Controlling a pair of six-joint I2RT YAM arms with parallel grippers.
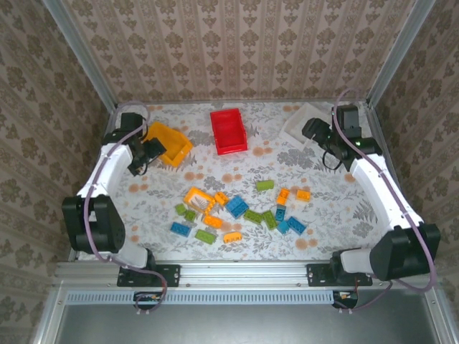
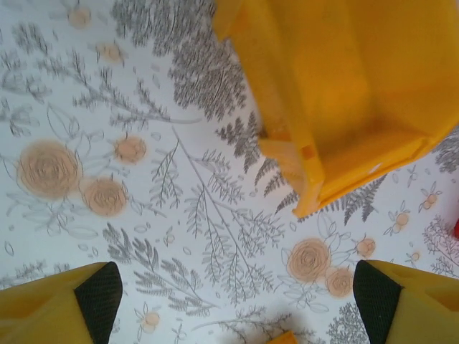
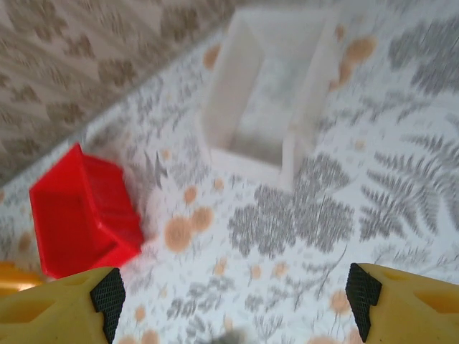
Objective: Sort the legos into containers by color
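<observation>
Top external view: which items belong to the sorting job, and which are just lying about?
Job: legos, yellow-orange bin, red bin, white bin.
Not job: floral table cover, patterned walls, metal frame.

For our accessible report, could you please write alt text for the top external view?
Green, blue and orange legos lie scattered on a floral table; behind them stand a yellow-orange bin, a red bin and a white bin. The left gripper is beside the yellow-orange bin, the right gripper beside the white one, both open and empty.
</observation>
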